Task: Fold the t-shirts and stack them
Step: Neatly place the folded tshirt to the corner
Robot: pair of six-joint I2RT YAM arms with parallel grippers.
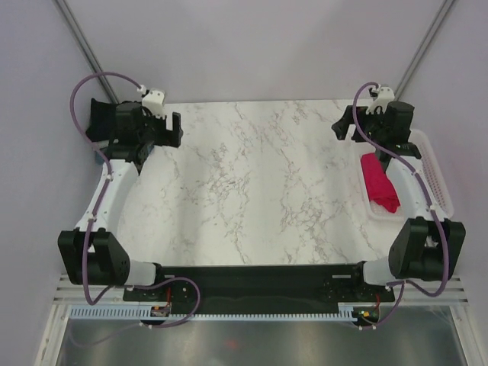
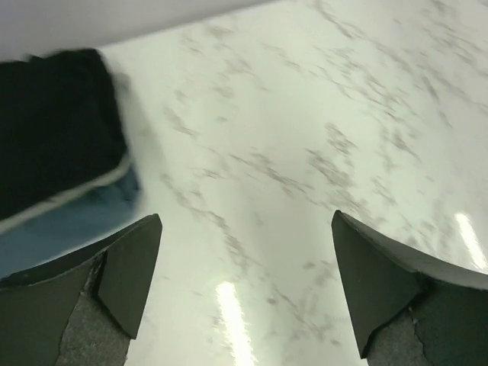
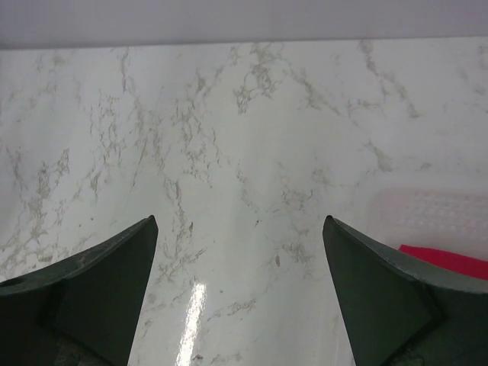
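Note:
A bright pink-red t-shirt (image 1: 379,181) lies crumpled in the white mesh basket (image 1: 436,174) at the right edge; its corner also shows in the right wrist view (image 3: 450,260). In the left wrist view a black t-shirt (image 2: 53,130) lies on top of a dusty blue one (image 2: 69,226), with a thin pale grey edge (image 2: 69,194) between them, at the table's far left. My left gripper (image 1: 176,130) (image 2: 245,217) is open and empty beside that pile. My right gripper (image 1: 340,128) (image 3: 239,219) is open and empty over bare table, left of the basket.
The marble table (image 1: 259,183) spans the middle of the view. The basket's pale rim (image 3: 427,207) lies just right of my right fingers. Lilac walls and two metal poles close off the back.

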